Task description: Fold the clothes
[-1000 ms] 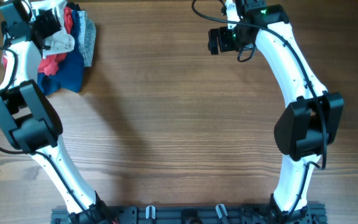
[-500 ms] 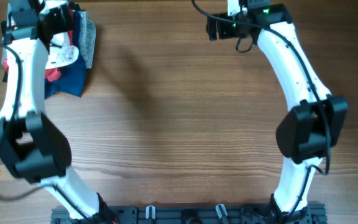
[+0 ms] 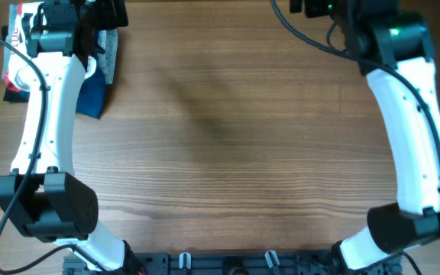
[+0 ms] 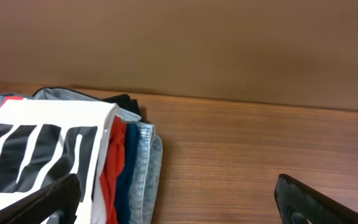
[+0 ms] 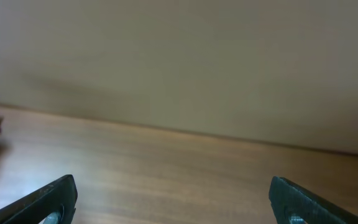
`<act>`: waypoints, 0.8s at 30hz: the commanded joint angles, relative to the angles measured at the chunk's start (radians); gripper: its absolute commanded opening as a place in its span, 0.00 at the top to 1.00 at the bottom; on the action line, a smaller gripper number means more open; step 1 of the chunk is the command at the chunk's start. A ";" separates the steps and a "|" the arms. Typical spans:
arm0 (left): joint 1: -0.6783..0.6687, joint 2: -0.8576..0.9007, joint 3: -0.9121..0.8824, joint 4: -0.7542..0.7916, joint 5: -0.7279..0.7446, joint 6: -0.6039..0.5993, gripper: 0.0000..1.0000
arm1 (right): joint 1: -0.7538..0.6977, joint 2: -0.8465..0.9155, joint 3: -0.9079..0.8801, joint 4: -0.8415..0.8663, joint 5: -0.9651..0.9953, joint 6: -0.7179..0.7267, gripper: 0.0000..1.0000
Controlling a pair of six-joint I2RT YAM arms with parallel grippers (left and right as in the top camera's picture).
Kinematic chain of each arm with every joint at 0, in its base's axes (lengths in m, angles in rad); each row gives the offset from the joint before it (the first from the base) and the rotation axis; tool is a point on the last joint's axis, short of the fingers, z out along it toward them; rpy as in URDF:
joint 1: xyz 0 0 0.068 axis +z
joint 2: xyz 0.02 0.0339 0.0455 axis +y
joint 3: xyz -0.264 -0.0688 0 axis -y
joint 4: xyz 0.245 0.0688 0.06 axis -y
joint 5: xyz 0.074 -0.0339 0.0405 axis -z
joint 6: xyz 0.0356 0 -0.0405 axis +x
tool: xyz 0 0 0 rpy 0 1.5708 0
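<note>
Nearest, the left gripper (image 4: 176,202) hangs with its fingers (image 4: 45,200) spread wide and empty, just in front of the pile of garments (image 3: 98,84). The white T-shirt (image 4: 48,140) lies folded on top of that pile, black lettering up. Below it are a red garment (image 4: 112,171), a navy garment (image 4: 127,177) and pale denim (image 4: 149,165). Well to the right of the pile, the right gripper (image 5: 173,202) is spread equally wide over bare table (image 5: 166,162). Beyond the pile stands a plain wall (image 4: 229,43).
</note>
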 commanded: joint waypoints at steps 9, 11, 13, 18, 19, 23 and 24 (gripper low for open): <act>-0.001 0.008 -0.004 0.003 0.012 0.015 0.00 | -0.002 -0.006 0.000 -0.026 0.036 -0.021 0.00; -0.001 0.008 -0.004 0.003 0.012 0.015 0.00 | -0.002 -0.006 0.000 -0.042 0.045 -0.022 0.00; -0.001 0.008 -0.004 0.002 0.011 0.015 0.00 | -0.002 -0.006 0.000 -0.066 0.051 -0.021 0.00; -0.001 0.008 -0.004 0.003 0.012 0.015 0.00 | -0.019 -0.002 -0.020 -0.050 0.051 -0.026 0.00; -0.001 0.008 -0.004 0.003 0.011 0.015 0.00 | -0.026 -0.008 -0.031 -0.045 0.051 -0.031 0.00; -0.001 0.008 -0.004 0.003 0.012 0.015 0.00 | -0.097 -0.112 -0.179 0.000 0.027 -0.027 0.00; -0.001 0.008 -0.004 0.003 0.011 0.015 0.00 | -0.117 -0.153 -0.240 0.029 0.012 -0.019 0.00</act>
